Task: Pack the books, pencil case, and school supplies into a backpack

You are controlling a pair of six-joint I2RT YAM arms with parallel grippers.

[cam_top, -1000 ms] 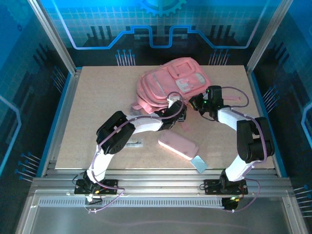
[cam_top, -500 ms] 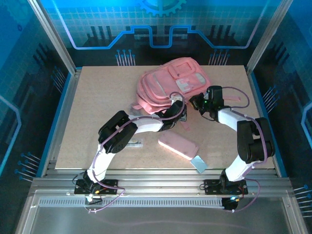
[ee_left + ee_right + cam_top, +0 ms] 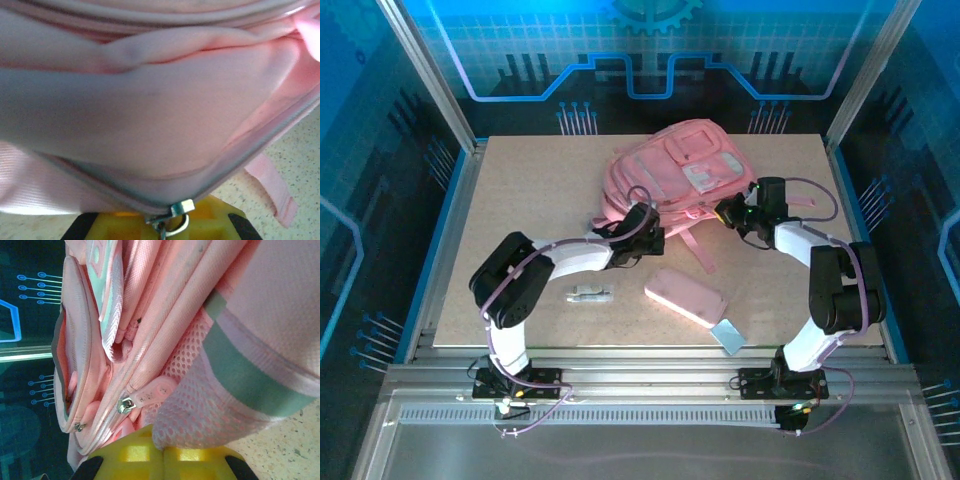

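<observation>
The big pink backpack (image 3: 680, 172) lies at the back middle of the table. My left gripper (image 3: 646, 236) is at its near left edge, shut on a metal zipper pull (image 3: 174, 219) between the yellow jaws, with backpack fabric (image 3: 150, 115) bulging above. My right gripper (image 3: 728, 212) is shut on the backpack's pink mesh side (image 3: 195, 405), pinched between its yellow jaws. The pink pencil case (image 3: 685, 297) lies flat in front. A pale blue rectangle (image 3: 728, 334) and a white-silver stick (image 3: 590, 294) lie on the table. The books are out of view.
A pink strap (image 3: 698, 250) trails from the backpack toward the pencil case. The pale blue rectangle lies near the table's front edge (image 3: 650, 347). Metal frame posts (image 3: 430, 80) stand at the back corners. A second zipper slider (image 3: 125, 404) sits by the mesh.
My left gripper has shut and swung left along the backpack's near edge with the zipper pull. The backpack shifted slightly. The right gripper stayed shut and moved a little to the right.
</observation>
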